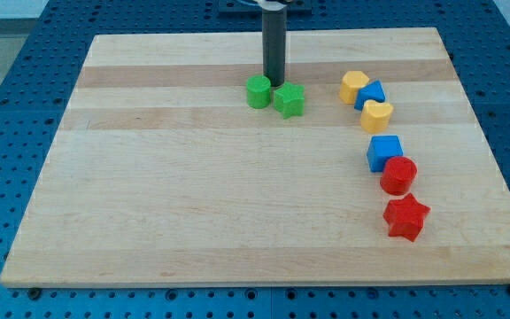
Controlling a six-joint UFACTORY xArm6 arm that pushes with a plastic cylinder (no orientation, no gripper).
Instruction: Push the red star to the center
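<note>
Red star (405, 217) sits near the board's (149, 195) right edge, open wood leftward. Rod tip (274, 83), holding nothing, stands just behind the green blocks (274, 96).

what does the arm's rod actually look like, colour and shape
A straight, smooth, dark grey cylinder, the same width along its visible length, with no cables or markings showing. Its upper end runs into a whitish mount cut off at the view's top. My tip ends blunt, just behind the two green blocks.

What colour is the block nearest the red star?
Red: the round block, seen in the camera view, above the red star.
</note>
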